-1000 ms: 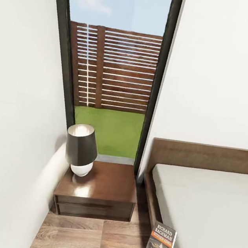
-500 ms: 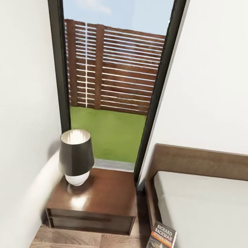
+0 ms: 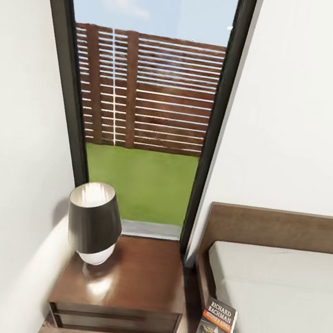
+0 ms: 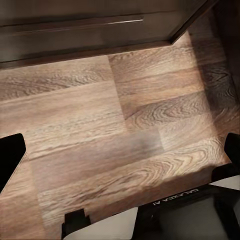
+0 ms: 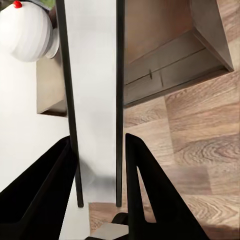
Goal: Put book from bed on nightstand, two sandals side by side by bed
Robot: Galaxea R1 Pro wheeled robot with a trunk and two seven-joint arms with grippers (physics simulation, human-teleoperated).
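I have the book (image 5: 92, 100) pinched edge-on in my right gripper (image 5: 97, 165); nightstand (image 3: 134, 274) at 11 o'clock; placement and both sandals remain; left gripper (image 4: 120, 155) spread, empty.

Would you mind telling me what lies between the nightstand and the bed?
In the head view, a narrow strip of bare wood floor separates the nightstand from the bed; the book is upright nearer the camera.

Lamp (image 3: 93, 225): dark shade, white rounded base, near the far left corner of a cabinet top.
Window (image 3: 143, 104): tall, dark-framed.
Outside: slatted fence (image 3: 145, 91), grass (image 3: 140, 181), sky, perhaps cloud.
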